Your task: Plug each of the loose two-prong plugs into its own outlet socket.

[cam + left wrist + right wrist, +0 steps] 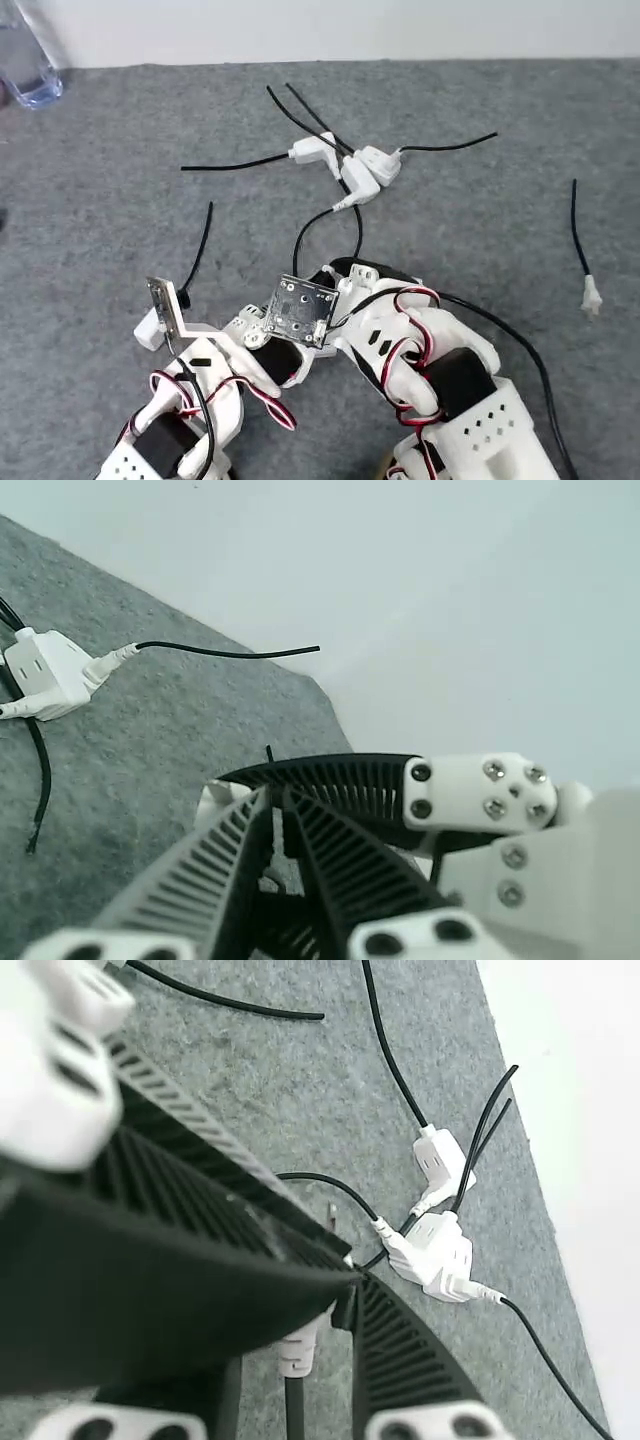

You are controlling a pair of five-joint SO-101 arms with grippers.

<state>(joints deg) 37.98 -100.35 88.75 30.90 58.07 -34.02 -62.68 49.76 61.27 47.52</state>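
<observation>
One tool clenches a plug near the arms, left tool (272, 798) shut and seemingly empty, right tool (350, 1280) on the plug (298, 1348), so carrying seems in hand, and next needs prongs aligned with the far-centre outlet block (368, 172).

Right up close, the left gripper (272, 798) has its two black ribbed fingers (335, 865) pressed together at the tips. A little white lump (214, 793) peeks out just beside them, but I can't tell what it is. Behind the tips curves another black ribbed piece (340, 780), joined to a white block (480, 790) with shiny screws. Far off on the grey mat (180, 720) lies a white outlet block (45, 670), with a small white plug (108, 662) stuck in its side and a thin black cord (230, 653) running away from it.
</observation>
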